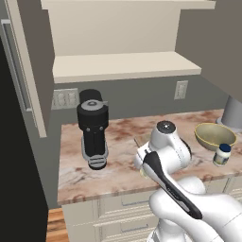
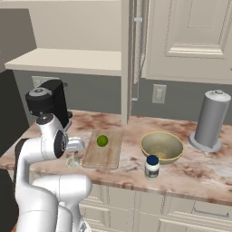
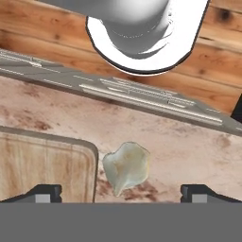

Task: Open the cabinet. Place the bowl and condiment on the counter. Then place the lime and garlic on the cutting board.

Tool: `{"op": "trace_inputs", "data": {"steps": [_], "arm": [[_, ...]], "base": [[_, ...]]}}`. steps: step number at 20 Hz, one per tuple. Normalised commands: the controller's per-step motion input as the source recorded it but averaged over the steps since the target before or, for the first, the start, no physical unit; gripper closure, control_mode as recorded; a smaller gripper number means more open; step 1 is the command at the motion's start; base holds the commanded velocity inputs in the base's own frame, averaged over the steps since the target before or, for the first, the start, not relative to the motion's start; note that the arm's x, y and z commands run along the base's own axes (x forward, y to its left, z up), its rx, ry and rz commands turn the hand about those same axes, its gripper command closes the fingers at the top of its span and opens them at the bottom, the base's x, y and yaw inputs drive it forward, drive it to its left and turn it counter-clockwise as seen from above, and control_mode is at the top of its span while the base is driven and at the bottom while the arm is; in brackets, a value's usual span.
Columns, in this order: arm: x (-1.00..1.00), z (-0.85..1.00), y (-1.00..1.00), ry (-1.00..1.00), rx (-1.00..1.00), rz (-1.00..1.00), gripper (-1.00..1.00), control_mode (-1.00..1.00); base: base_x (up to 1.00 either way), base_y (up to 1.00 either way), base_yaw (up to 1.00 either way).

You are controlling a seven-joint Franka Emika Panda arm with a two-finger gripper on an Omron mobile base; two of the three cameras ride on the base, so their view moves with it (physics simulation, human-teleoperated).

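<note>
Garlic lies on counter, seemingly just beside cutting board.

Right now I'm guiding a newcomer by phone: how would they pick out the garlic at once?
Start at the counter, the pinkish marble slab, and find the wooden cutting board with the lime on it. The garlic lies just off the board's edge, near the counter's front. It is the pale, lumpy bulb, unlike the smooth green lime.
</note>
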Motion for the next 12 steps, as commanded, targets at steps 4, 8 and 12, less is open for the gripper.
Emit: {"op": "trace_inputs", "data": {"steps": [4,8,12], "arm": [[0.0,-0.35,0.0,0.0,0.0,0.0,-1.0,-1.0],[0.01,-0.39,0.0,0.0,0.0,0.0,-1.0,-1.0],[0.04,-0.45,0.0,0.0,0.0,0.0,-1.0,-1.0]], "base": [[0.0,0.0,0.0],[0.0,0.0,0.0],[0.0,0.0,0.0]]}}
